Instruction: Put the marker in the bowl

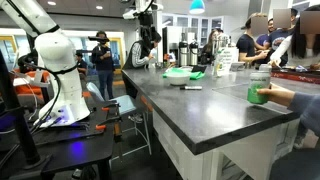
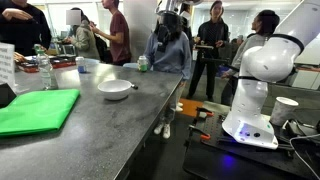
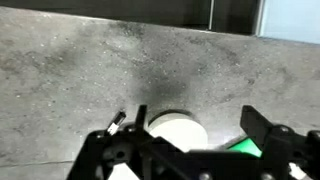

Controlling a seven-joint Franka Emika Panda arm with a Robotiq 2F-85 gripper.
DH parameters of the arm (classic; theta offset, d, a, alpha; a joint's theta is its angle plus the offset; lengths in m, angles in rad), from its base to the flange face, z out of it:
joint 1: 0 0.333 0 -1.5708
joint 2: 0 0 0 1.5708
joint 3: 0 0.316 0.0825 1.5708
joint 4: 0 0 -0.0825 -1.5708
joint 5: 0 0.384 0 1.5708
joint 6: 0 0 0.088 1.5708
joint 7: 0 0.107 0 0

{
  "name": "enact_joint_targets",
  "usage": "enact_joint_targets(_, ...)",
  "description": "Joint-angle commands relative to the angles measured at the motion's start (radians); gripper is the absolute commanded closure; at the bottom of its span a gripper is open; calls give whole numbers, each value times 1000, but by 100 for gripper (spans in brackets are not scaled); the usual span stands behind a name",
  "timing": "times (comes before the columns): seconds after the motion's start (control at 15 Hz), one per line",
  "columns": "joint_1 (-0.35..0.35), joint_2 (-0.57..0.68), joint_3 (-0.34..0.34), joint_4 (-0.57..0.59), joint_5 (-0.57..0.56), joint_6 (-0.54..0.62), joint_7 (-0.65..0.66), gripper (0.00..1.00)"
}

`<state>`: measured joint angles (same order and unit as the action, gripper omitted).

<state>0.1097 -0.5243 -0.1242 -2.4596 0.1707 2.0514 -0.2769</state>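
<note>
Below, round white bowl [image 3: 178, 128]; speckled ctr [image 3: 90, 60]

The long grey countertop [image 2: 100, 125] looks like honed stone, mottled, matt with faint sheen. The small round white bowl [image 2: 115, 89] is smooth and glossy. The white robot arm's shell [image 2: 255, 68] gleams like moulded plastic.

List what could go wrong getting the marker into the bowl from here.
1. The marker lies flat on the counter; the open hand may scrape stone or slip off it.
2. It lies near the bowl, which the hand could knock.
3. A person holding a green cup at the counter may get in the way.
</note>
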Motion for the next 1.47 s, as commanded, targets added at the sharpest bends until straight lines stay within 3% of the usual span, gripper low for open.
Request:
enact_joint_targets(0.0, -18, 2, 16, 2, 9, -3, -7, 0)
enact_joint_targets(0.8, -18, 2, 16, 2, 9, -3, -7, 0)
enact_joint_targets(1.2, -44, 184, 28, 126, -5, 33, 46, 0)
enact_joint_targets(1.4, -83, 342, 55, 218, -40, 99, 186, 0)
